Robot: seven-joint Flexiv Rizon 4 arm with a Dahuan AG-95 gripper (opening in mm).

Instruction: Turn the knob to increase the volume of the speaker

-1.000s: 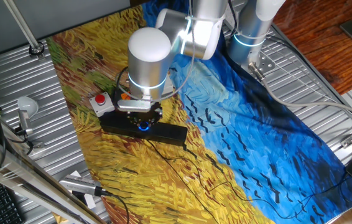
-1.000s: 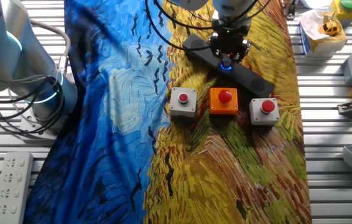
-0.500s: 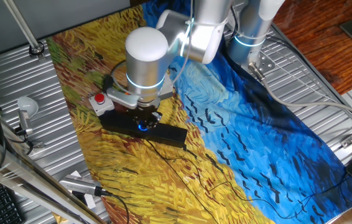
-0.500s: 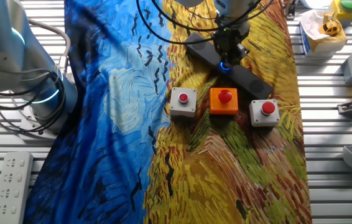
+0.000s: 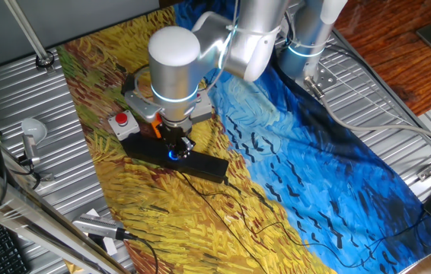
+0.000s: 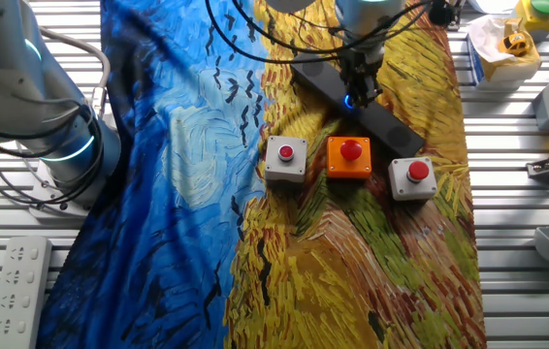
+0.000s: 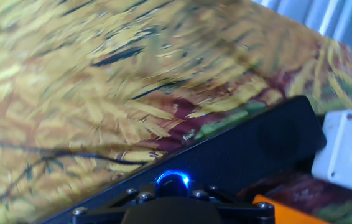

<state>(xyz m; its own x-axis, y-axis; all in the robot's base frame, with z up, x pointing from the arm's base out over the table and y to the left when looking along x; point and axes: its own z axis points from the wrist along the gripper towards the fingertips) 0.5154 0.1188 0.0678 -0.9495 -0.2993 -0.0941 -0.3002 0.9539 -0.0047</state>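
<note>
Wrist has rotated; claw (image 5: 173, 149) clamps the round blue-ringed knob (image 7: 173, 183) on matte speaker (image 6: 391, 123)

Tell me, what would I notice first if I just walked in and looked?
Probably the bright painted cloth, swirly blue on one side and yellow on the other, covering the table. On the yellow part, the gripper reaches down onto the glowing blue knob of the speaker, with three red-button boxes in a row beside it.

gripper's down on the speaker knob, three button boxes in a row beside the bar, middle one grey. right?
Not quite: the middle button box is orange; the outer two are grey, per the other fixed view. The gripper is down on the knob of the speaker.
</note>
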